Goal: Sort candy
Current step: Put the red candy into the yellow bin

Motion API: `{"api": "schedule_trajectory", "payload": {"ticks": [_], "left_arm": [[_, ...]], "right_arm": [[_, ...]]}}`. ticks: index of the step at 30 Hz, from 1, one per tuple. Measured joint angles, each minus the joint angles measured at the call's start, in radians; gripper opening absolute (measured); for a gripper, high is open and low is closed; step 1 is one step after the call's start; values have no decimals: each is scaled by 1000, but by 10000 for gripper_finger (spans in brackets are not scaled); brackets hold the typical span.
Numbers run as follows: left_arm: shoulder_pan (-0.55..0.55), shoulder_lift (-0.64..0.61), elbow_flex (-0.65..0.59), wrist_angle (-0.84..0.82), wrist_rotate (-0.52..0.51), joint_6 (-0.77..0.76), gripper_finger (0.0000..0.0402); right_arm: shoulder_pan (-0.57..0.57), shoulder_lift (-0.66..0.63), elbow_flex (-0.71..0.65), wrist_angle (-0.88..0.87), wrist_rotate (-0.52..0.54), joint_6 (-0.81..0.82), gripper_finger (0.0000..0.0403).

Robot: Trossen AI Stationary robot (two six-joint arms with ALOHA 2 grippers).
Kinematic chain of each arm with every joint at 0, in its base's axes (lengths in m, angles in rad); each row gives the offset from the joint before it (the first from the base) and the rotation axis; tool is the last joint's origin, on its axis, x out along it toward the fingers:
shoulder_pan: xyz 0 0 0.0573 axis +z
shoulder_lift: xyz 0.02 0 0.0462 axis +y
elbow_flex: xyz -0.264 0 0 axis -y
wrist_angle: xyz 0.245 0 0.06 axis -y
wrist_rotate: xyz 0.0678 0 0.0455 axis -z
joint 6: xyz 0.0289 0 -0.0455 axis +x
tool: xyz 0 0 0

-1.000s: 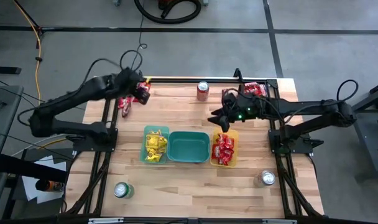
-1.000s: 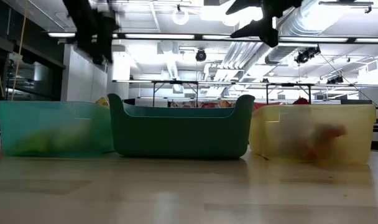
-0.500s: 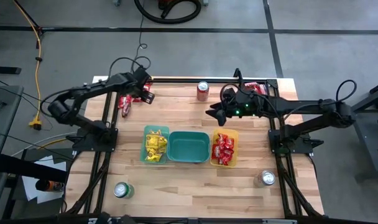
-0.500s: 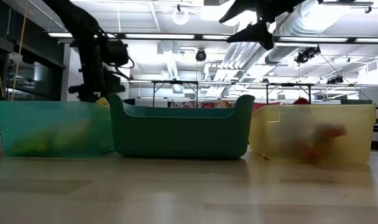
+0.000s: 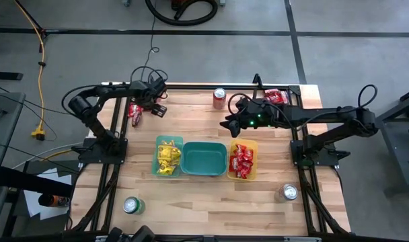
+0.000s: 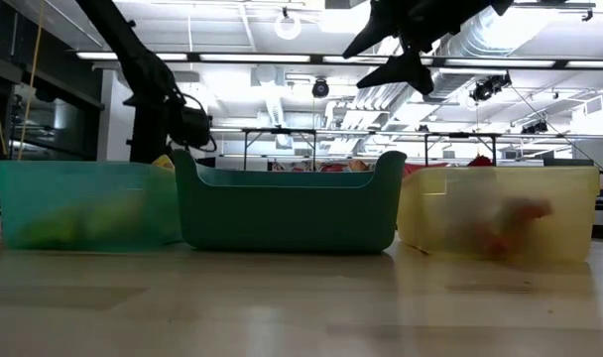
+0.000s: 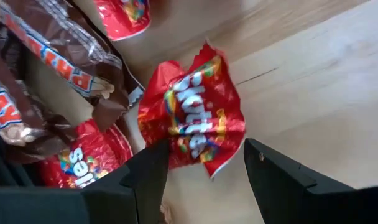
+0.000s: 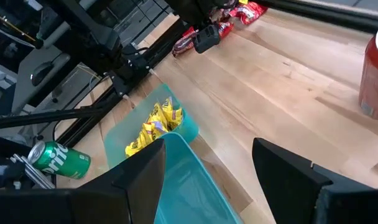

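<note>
Left tool [image 5: 157, 109]: over the last second the arm has swung from above the desk's [image 5: 204, 195] far left area down to the candy pile [image 5: 134, 111] there. It now sits low over that pile, jaws parted and empty, straddling a red packet [image 7: 192, 115] that lies flat on the wood beside brown bars [image 7: 64, 59].

Right tool [image 5: 229, 124]: it has drawn back slightly from above the yellow bin [image 5: 253, 145], which holds red packets [image 5: 241, 160]. Jaws apart, nothing held, raised clear of the desk.

Other stock: yellow packets [image 5: 167, 156] lie in the light green bin [image 5: 157, 142]; the teal bin [image 5: 204, 158] shows no contents. More red candy [image 5: 274, 97] waits at the far right edge.

Assessment: a red delivery looks complete; the left arm appears set for the next pick. Sorting remains unfinished.
</note>
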Motion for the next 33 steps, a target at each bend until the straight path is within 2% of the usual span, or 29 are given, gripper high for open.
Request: {"api": "schedule_trajectory", "payload": {"ticks": [6, 9, 12, 14, 15, 19, 22, 25, 28, 30, 33], "left_arm": [[-1, 57, 6, -5, -3, 1, 182], [-3, 46, 4, 4, 4, 15, 142], [-3, 10, -2, 5, 21, 56, 73], [0, -37, -5, -12, 46, 78, 25], [0, -71, -4, -7, 57, 84, 16], [-6, -245, -2, 6, 122, 87, 22], [-34, -407, -2, 66, 240, 78, 12], [-98, -566, -2, 162, 419, 78, 6], [-207, -683, 0, 269, 558, 80, 6], [-309, -729, 1, 321, 605, 95, 4], [-467, -753, 1, 351, 596, 105, 3]], "right_arm": [[0, 5, 0, 0, 0, 14, 236], [0, 5, 0, 1, -1, 16, 236], [0, 5, 0, 1, -1, 15, 236], [0, 5, 0, 8, -4, 13, 236], [0, 5, 0, 22, -20, 13, 236], [0, 2, -1, 184, -141, -36, 236], [1, 2, -1, 349, -205, -48, 236], [0, 2, -1, 469, -207, -64, 236], [13, 2, 11, 497, -204, -124, 236], [32, 6, 35, 485, -204, -194, 236], [63, 32, 93, 430, -189, -305, 236]]}}
